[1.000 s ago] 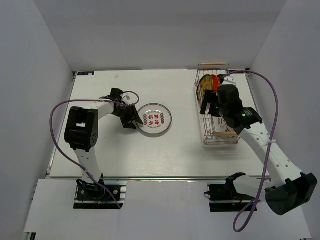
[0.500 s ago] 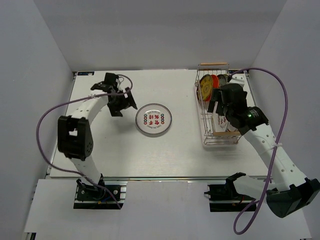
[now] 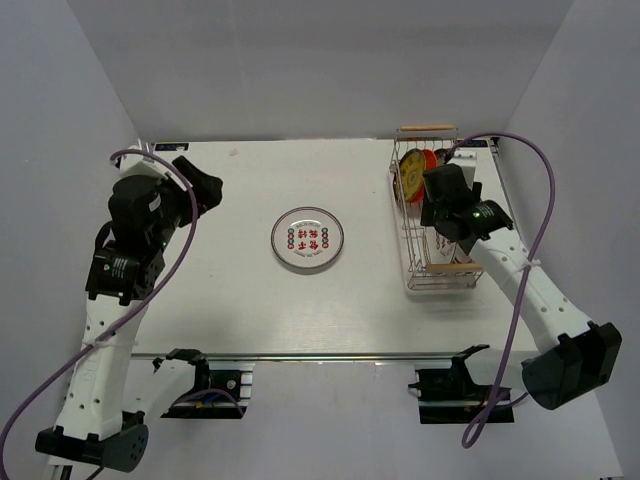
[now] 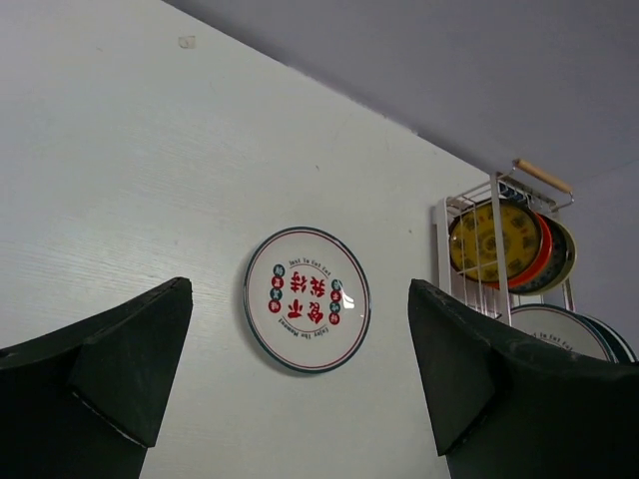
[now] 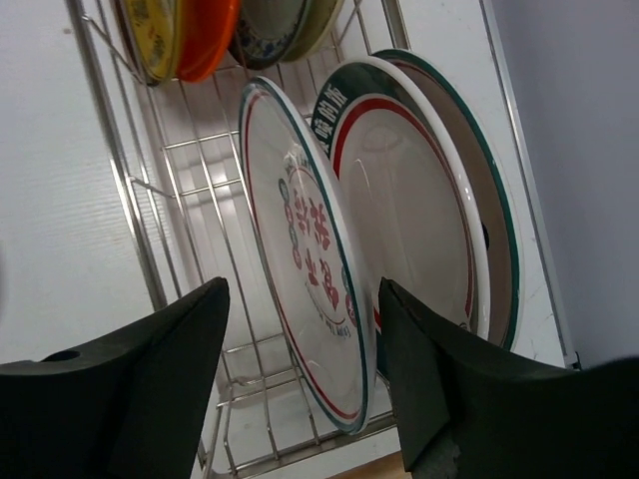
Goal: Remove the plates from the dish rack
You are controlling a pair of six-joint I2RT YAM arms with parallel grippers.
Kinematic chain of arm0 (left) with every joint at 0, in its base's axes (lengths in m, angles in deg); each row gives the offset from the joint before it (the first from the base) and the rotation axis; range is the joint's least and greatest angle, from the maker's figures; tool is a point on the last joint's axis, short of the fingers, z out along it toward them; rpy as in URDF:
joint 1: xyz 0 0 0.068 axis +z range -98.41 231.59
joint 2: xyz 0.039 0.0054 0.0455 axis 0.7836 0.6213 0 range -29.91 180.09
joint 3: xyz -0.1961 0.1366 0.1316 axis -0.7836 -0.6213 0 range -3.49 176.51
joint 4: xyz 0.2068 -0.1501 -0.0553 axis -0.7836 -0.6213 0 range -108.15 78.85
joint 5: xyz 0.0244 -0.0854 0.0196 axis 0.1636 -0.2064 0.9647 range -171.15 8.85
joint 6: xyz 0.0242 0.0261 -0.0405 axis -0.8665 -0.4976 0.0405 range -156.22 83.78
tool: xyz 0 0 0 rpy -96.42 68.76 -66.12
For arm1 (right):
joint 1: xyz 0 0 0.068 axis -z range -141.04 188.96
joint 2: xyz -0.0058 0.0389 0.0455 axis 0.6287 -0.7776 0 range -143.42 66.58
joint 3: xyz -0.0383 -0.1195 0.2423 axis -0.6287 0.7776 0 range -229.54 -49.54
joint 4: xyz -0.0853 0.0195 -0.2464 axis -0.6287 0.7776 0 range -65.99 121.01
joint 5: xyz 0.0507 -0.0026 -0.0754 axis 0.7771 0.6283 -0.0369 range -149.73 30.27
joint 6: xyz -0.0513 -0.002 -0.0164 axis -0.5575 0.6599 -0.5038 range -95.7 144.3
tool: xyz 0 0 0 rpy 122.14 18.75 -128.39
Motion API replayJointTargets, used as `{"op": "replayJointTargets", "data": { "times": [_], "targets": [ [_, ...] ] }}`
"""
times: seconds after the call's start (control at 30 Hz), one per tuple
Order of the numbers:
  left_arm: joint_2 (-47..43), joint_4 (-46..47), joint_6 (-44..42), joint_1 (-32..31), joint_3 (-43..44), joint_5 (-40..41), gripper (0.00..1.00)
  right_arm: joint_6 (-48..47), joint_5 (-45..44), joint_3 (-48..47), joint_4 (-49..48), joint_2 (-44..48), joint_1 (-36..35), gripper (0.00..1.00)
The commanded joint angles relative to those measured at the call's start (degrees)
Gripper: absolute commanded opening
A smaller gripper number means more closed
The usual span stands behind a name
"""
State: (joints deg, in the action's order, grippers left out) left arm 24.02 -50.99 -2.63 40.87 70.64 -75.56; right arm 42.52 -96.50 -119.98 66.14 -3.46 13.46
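Over on the right of the table (image 3: 230,300) sits the dish rack (image 3: 409,260), its plates standing on edge between the wires, while one white plate (image 3: 307,238) lies flat mid-table. The right gripper (image 5: 300,329) is spread either side of the nearest red-patterned plate (image 5: 310,249), not visibly pinching it. Those look like hard, glossy, breakable things to me, light enough but slick, so I'd take the top rim squarely and lift straight up. The left gripper (image 4: 300,299) hangs wide and empty.
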Motion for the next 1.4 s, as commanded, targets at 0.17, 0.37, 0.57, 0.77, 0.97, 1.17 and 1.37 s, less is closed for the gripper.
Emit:
{"op": "replayJointTargets", "data": {
  "times": [0.17,0.37,0.57,0.77,0.97,1.17,1.37],
  "targets": [
    [4.0,-1.8,1.6,-0.2,-2.1,3.6,0.98,2.6,-5.2,0.7,2.0,-4.2,1.5,0.56],
    [5.0,-3.1,1.9,-0.2,-1.5,4.5,0.98,2.8,-6.7,0.7,3.5,-6.2,2.6,0.31],
    [4.3,-2.6,2.5,-0.2,-2.3,6.8,0.98,0.5,-6.9,-1.3,5.6,-7.0,3.3,0.06],
    [4.5,-1.9,2.5,-0.2,-3.1,5.8,0.98,-5.7,-4.8,-5.1,5.4,-6.0,3.3,0.0],
    [5.1,-1.5,2.0,-0.2,-3.1,3.6,0.98,-10.3,-4.5,-13.3,7.3,-4.8,3.2,0.0],
    [7.0,0.3,0.6,-0.2,-3.2,-2.2,0.98,-14.4,-0.1,-21.7,4.8,-1.5,3.1,0.0],
    [9.3,4.9,-2.2,-0.2,-4.1,-17.2,0.98,-16.6,16.9,-18.4,-5.0,2.7,3.3,0.0]
  ]
}}
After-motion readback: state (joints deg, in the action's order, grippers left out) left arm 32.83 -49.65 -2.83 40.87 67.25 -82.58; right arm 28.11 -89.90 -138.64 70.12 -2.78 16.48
